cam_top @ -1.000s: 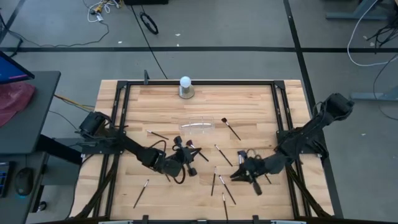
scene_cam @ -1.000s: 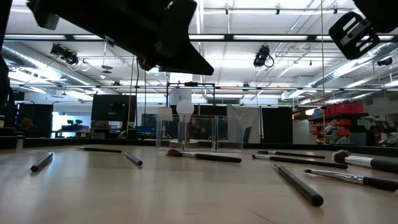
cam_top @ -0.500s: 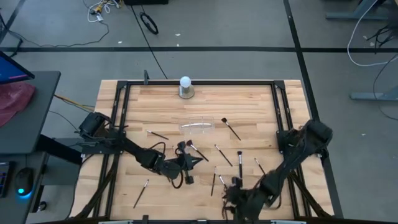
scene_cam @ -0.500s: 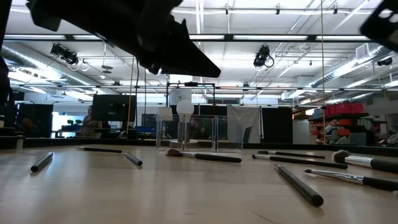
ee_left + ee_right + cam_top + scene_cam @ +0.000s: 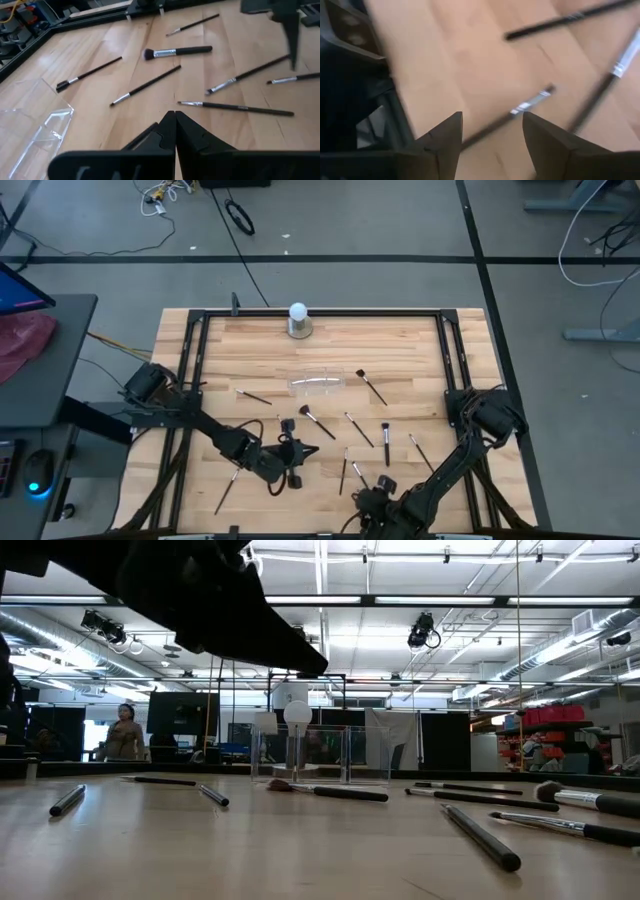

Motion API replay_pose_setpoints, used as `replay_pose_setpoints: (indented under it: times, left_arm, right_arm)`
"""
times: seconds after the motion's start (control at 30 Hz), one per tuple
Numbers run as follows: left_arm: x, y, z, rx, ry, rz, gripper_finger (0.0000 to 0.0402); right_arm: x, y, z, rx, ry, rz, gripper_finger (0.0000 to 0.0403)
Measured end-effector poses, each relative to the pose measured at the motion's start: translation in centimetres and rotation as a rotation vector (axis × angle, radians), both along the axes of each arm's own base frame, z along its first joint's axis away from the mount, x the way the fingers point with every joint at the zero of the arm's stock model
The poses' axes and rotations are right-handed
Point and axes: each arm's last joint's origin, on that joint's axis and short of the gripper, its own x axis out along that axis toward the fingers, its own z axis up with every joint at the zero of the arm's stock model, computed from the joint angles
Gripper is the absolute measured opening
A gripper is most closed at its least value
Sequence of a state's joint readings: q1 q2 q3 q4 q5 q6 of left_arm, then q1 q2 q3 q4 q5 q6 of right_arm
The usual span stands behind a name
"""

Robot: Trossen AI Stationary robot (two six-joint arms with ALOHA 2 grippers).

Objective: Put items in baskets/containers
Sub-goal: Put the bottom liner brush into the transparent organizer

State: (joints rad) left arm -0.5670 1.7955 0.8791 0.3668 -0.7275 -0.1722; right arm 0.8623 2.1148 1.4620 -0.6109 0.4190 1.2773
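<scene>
Several thin dark makeup brushes lie flat on the wooden table, among them one (image 5: 317,420) with a round tip, one (image 5: 370,387) beside the container and one (image 5: 385,442) farther front. The clear plastic container (image 5: 318,385) stands mid-table and shows in the low view (image 5: 320,755) too. My left gripper (image 5: 303,451) hovers front left of centre, shut (image 5: 175,116) with nothing between its fingers. My right gripper (image 5: 362,502) is at the near edge, open (image 5: 492,125), above a brush (image 5: 530,103) without touching it.
A white ball on a grey base (image 5: 298,320) stands at the far edge. A black metal frame (image 5: 445,360) runs around the table. More brushes (image 5: 253,396) lie at the front left (image 5: 228,490) and left of the container. A person (image 5: 125,735) is in the room behind.
My right gripper has drawn back from the brushes right of centre to the table's near edge, its arm folding in. A brush now lies uncovered where it was. My left gripper has moved a little toward the near edge. The brushes and container have kept still.
</scene>
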Motion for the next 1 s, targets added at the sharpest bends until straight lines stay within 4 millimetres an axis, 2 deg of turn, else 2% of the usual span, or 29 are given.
replay_pose_setpoints:
  times: [0.23,0.4,0.53,0.8,1.0]
  left_arm:
    - [0.0,0.0,0.0,0.001,-0.002,0.003,0.0003]
    - [0.0,0.0,0.0,-0.005,-0.003,0.006,0.0003]
    - [-0.1,-0.1,0.0,-0.012,-0.003,0.001,0.0003]
    - [-0.1,-0.1,-0.1,-0.019,0.000,0.006,0.0003]
    - [-0.1,-0.1,-0.1,-0.019,0.000,0.007,0.0003]
  right_arm:
    - [-1.1,0.3,-0.5,-0.027,-0.048,-0.065,0.0210]
    - [-1.7,0.9,-2.1,-0.063,-0.058,-0.046,0.0205]
    - [-1.7,1.3,-3.0,-0.097,-0.082,-0.021,0.0191]
    - [-2.4,1.4,-3.3,-0.161,-0.081,0.019,0.0155]
    - [-3.2,0.8,-5.0,-0.182,-0.124,0.081,0.0128]
